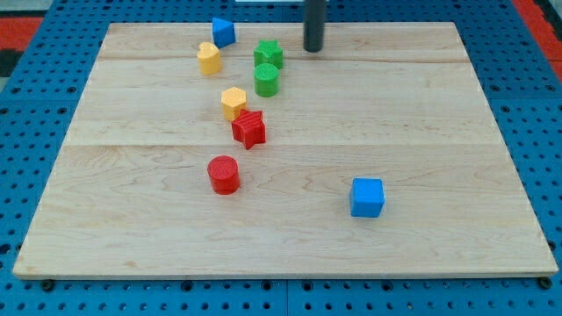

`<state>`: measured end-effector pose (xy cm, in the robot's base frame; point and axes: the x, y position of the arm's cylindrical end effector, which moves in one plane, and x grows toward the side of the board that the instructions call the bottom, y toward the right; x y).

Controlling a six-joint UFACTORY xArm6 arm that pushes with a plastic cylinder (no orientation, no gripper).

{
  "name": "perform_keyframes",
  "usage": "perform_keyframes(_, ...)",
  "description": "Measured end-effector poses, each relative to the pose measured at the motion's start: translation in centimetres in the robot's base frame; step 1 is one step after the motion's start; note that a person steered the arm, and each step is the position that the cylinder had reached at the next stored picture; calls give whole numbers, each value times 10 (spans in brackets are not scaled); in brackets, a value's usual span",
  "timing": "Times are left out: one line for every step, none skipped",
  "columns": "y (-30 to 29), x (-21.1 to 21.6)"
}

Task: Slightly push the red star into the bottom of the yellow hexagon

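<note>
Nearest the view's bottom, a blue cube (367,197) was seen on the counter (439,132), well apart from the rest. A red cylinder (223,174) lay to its left. Beyond it, the red star (249,128) was found touching the lower right side of the yellow hexagon (233,102). Farther up were a green cylinder (266,79), a green star (269,54), another yellow block (209,58) and a blue triangular block (223,32). My tip (313,48) was placed near the top edge, right of the green star; no claw was fitted, so none could be judged apart or together.

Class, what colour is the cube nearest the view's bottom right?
Blue: the blue cube, seen clearly in the camera view.
</note>
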<state>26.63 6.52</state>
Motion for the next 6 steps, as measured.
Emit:
perform_keyframes(9, 68)
perform_keyframes(-2, 105)
perform_keyframes(-24, 142)
perform_keyframes(-69, 172)
perform_keyframes(-84, 169)
perform_keyframes(-69, 145)
